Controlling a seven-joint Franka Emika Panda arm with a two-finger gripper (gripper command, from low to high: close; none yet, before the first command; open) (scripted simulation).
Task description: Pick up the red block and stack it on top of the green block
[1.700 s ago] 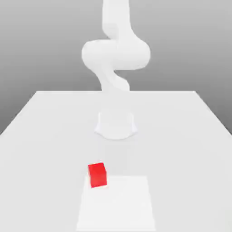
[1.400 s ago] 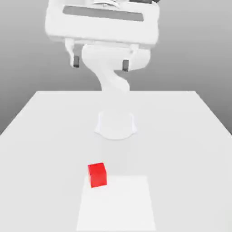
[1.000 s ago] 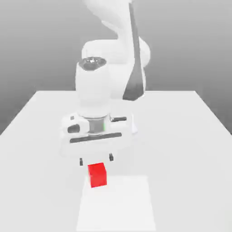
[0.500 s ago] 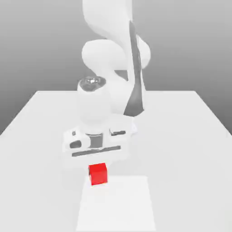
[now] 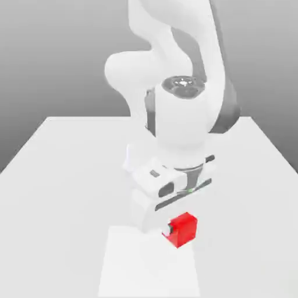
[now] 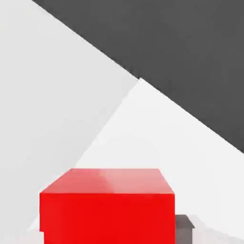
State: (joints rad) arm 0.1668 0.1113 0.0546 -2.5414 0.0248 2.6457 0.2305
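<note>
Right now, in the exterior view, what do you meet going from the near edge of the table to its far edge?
Lighter square patch on the table → red block, held in the gripper → round base of the arm → far edge of the table.

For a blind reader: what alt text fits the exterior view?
A white robot arm's pincer grips a small red block, tilted, over a paler square patch on a white table, against a grey backdrop.
</note>
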